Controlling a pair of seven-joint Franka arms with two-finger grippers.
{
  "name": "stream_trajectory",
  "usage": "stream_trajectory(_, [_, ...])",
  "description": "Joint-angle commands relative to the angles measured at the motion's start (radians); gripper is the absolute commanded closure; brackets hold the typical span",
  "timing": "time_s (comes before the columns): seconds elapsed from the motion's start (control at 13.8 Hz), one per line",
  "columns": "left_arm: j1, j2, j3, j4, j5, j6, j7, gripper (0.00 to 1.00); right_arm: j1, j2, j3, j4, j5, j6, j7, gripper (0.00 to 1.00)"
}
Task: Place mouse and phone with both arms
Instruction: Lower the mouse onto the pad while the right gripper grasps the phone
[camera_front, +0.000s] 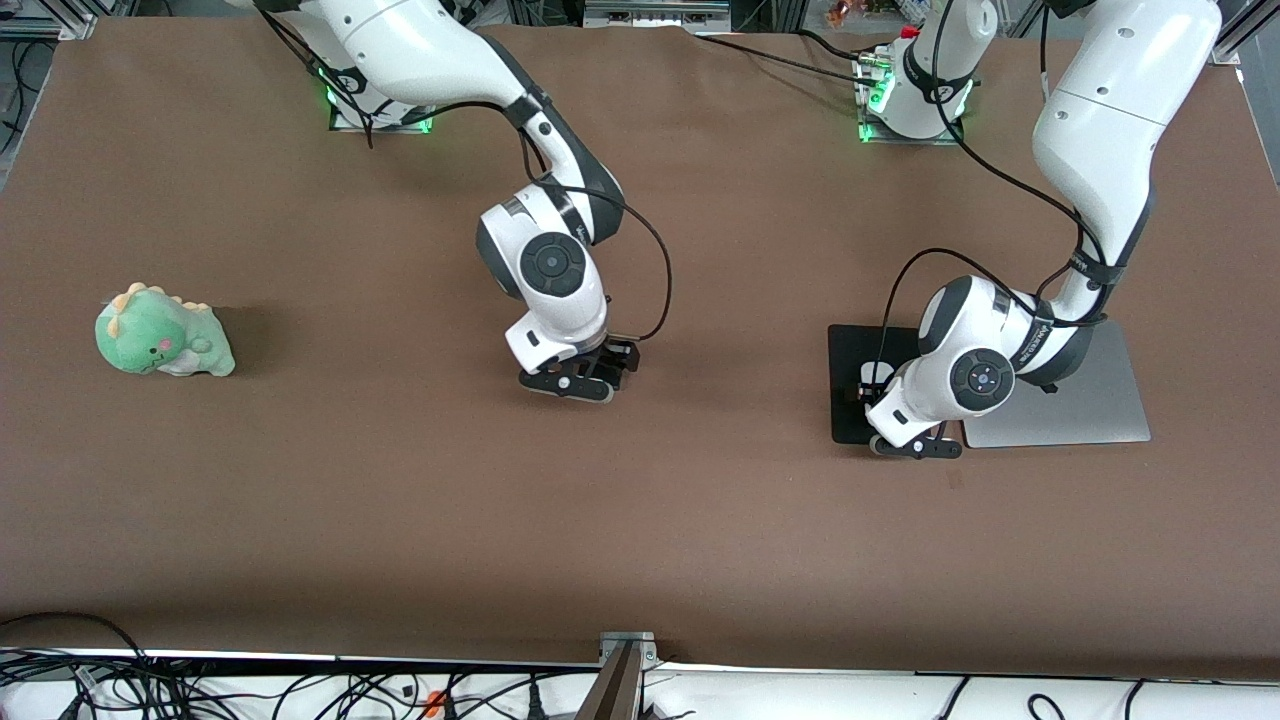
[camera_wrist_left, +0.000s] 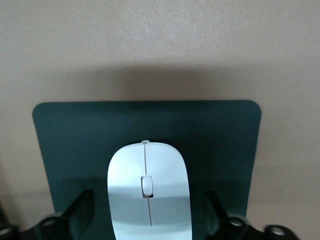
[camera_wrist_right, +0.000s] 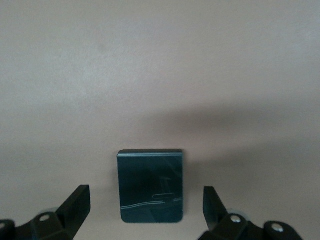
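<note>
The white mouse (camera_wrist_left: 148, 192) lies on the black mouse pad (camera_wrist_left: 220, 135). My left gripper (camera_wrist_left: 148, 222) is open and low over it, with a finger on each side of the mouse and a gap between. In the front view the mouse (camera_front: 877, 374) peeks out beside the left gripper (camera_front: 915, 445) on the pad (camera_front: 850, 350). The black phone (camera_wrist_right: 151, 185) lies flat on the brown table. My right gripper (camera_wrist_right: 145, 210) is open over it, and its fingers (camera_wrist_right: 75, 205) stand clear of the phone's sides. In the front view the right gripper (camera_front: 580, 378) hides the phone.
A flat silver-grey slab (camera_front: 1075, 405) lies beside the mouse pad toward the left arm's end. A green dinosaur plush (camera_front: 165, 343) sits toward the right arm's end of the table. Cables run along the table edge nearest the front camera.
</note>
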Motion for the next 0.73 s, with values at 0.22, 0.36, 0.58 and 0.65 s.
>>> stream_trajectory(0.22, [0.011, -0.121, -0.013, 0.082, -0.017, -0.212, 0.016, 0.0, 0.035, 0.069, -0.013, 0.001, -0.031, 0.083, -0.046, 0.0])
stream_trajectory(0.36, [0.004, -0.146, -0.015, 0.181, -0.017, -0.345, 0.017, 0.0, 0.038, 0.083, -0.013, 0.001, -0.034, 0.092, -0.048, 0.0])
stream_trajectory(0.58, [0.004, -0.167, -0.015, 0.344, -0.019, -0.543, 0.112, 0.0, 0.044, 0.096, -0.013, -0.002, -0.062, 0.1, -0.054, 0.0])
stream_trajectory(0.65, [0.013, -0.183, -0.015, 0.375, -0.019, -0.589, 0.141, 0.0, 0.044, 0.101, -0.013, -0.003, -0.063, 0.113, -0.055, 0.0])
